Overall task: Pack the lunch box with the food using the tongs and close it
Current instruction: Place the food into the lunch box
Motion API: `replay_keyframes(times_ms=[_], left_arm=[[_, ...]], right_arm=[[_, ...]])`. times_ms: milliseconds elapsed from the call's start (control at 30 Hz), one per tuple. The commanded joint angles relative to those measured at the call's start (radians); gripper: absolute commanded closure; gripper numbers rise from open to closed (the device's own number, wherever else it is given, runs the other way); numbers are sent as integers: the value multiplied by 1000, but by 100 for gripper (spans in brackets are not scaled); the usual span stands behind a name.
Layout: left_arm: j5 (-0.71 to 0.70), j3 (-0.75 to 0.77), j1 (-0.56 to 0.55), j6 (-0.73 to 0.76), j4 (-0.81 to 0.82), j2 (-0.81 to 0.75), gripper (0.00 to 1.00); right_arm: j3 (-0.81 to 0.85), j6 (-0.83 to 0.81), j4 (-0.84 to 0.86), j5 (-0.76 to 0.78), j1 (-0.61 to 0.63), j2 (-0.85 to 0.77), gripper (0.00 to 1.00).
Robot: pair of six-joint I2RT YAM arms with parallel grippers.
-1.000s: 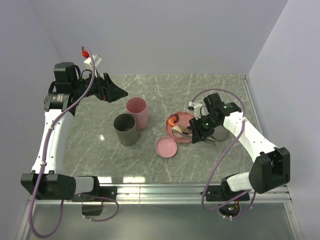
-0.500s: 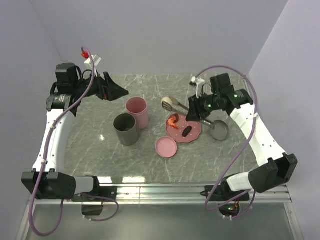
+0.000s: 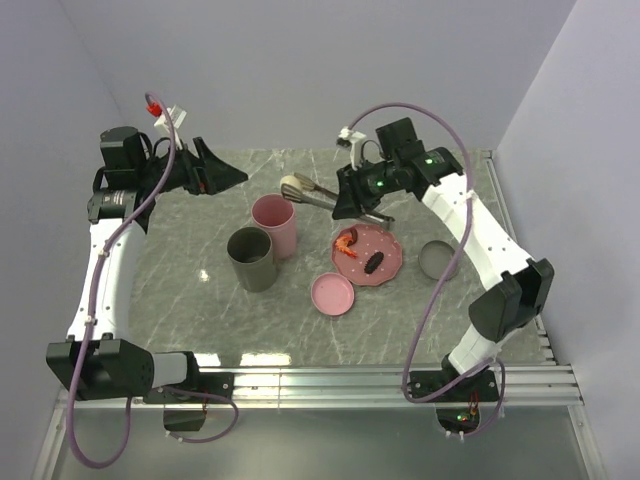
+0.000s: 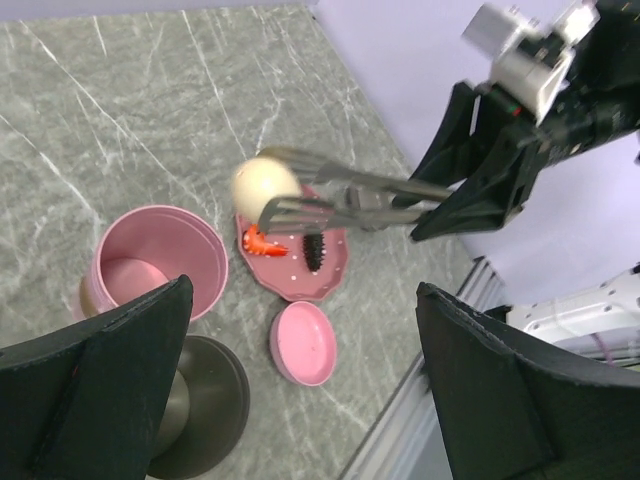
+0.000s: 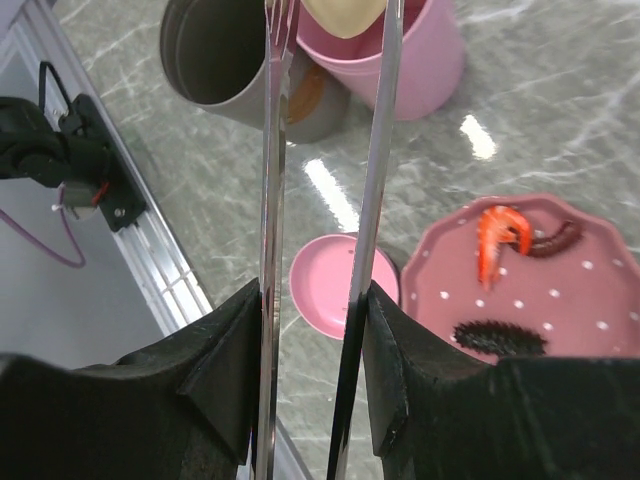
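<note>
Pale cream egg-shaped lump: aloft, pinched at the tips of the long grey metal tongs.
Tongs axis: from my right gripper, clamped on them, toward the open pink cylindrical container.
Gap: egg near the rim, seemingly not over the mouth.
Left gripper: spread wide, empty, farther off.

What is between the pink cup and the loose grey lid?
In the top view, the pink speckled plate lies between the pink cup and grey lid, holding the shrimp and a dark piece.
</note>
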Motion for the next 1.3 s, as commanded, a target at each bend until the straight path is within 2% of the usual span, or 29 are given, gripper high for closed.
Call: replay_keyframes(times_ms=[0,267,467,600,900,1033,1267], left_arm=[[53,-19,27,-71,74,9,1],[126,-78,82,-151,130,26,1],[133,-78,91,-151,131,15,1],[135,-71,91,-145,123,14,1],[133,-64,99,-136,107,3,1],[129,-59,99,-128,104,-8,1],[123,-58,101,-124,115,-15,1]], right_arm=[[62,26,52,8,39,25,63],[135,21,32,60,108,122,63],[156,22,24,74,133,160,56],[170,21,13,79,142,174,44],[144,29,16,89,147,104,43],[35,38,30,105,101,-14,43],[-241,61,4,56,-126,-208,44]])
